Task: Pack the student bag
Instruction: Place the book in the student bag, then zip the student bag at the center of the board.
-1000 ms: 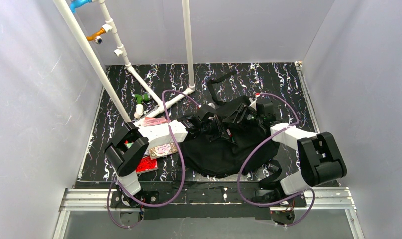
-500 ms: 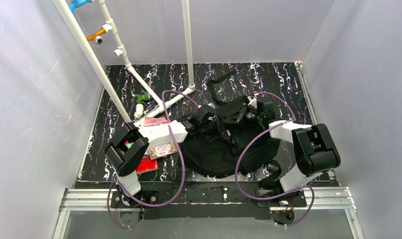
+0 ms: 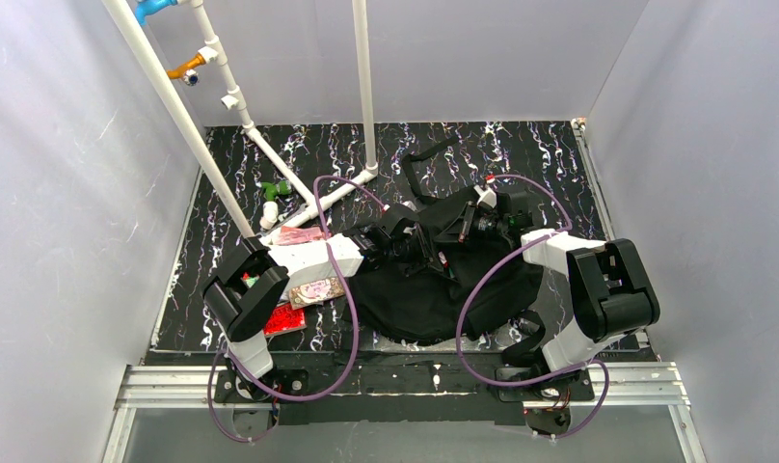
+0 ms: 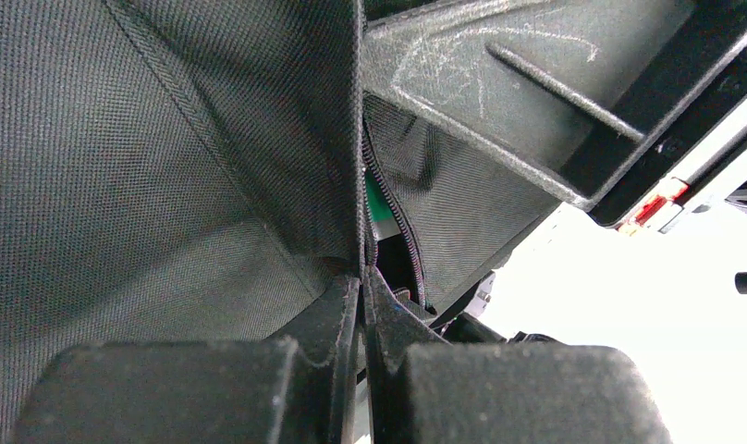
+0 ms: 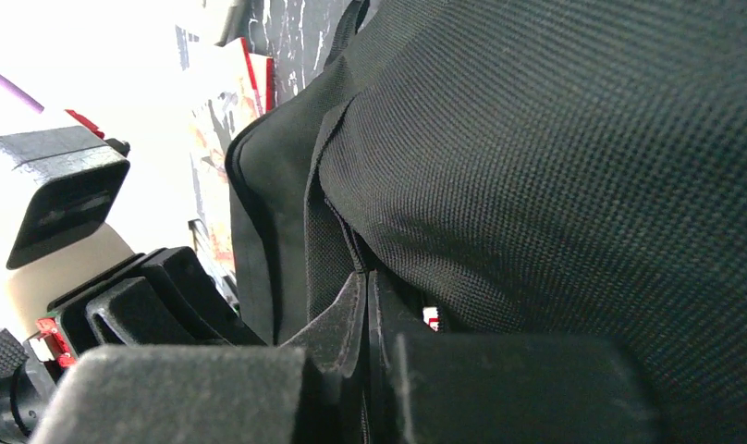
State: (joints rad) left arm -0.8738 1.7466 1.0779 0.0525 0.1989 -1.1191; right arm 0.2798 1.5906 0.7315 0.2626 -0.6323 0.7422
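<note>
The student bag (image 3: pixel 424 294), a big black fabric backpack, lies in the middle of the table between both arms. My left gripper (image 3: pixel 430 253) is shut on a fold of its fabric (image 4: pixel 166 166) right beside the zipper (image 4: pixel 402 231). Through the gap by the zipper something green (image 4: pixel 377 205) shows inside. My right gripper (image 3: pixel 460 231) meets the bag from the right and is shut on another fabric edge (image 5: pixel 555 166), its jaws pressed together with cloth pinched between them. The two grippers sit close to each other at the bag's upper part.
White pipes (image 3: pixel 299 183) run diagonally across the back left, with a green toy (image 3: pixel 275 190) beside them. A pink packet (image 3: pixel 302 234), a printed card (image 3: pixel 316 289) and a red item (image 3: pixel 284 318) lie by the left arm. A black strap (image 3: pixel 424 159) trails toward the back.
My right gripper has closed on the bag's fabric, and the right arm's elbow has swung slightly leftward. The left gripper has held its grip without moving.
</note>
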